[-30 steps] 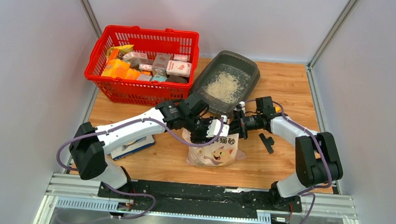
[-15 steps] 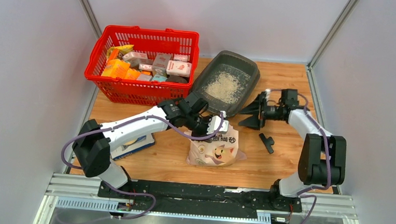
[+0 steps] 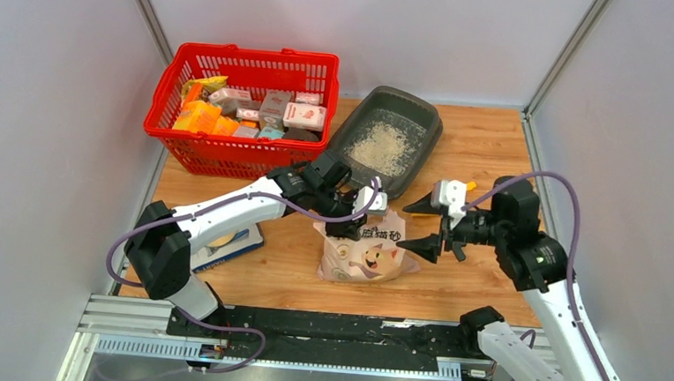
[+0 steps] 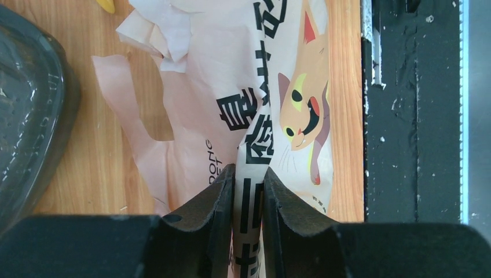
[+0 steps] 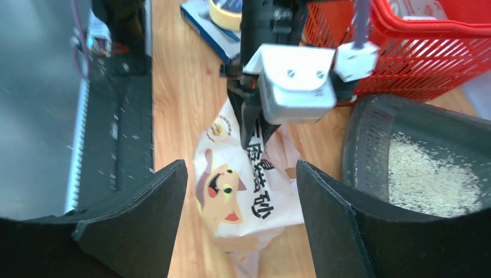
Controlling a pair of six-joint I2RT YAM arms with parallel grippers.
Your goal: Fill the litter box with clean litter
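Observation:
The litter box (image 3: 415, 116) is a dark grey tray at the back middle of the table, with pale litter (image 3: 380, 147) spread inside it. In front of it stands a pink-beige cat-print bag (image 3: 366, 256). My left gripper (image 3: 349, 227) is shut on a fold at the bag's top; in the left wrist view the fingers (image 4: 215, 209) pinch the printed fold (image 4: 250, 191). My right gripper (image 3: 407, 227) hangs open just right of the bag, touching nothing. In the right wrist view its jaws (image 5: 240, 168) frame the bag (image 5: 231, 202), with the litter box (image 5: 370, 139) and its litter (image 5: 428, 179) at the right.
A red mesh basket (image 3: 182, 137) full of small boxes stands at the back left, close to the litter box. A blue box with a tape roll (image 3: 228, 247) lies under the left arm. The black rail (image 3: 334, 332) runs along the near edge, and grey walls close in both sides.
My right gripper let go of the bag's top, opened wide and drew back to the right. My left gripper closed onto the bag's top fold.

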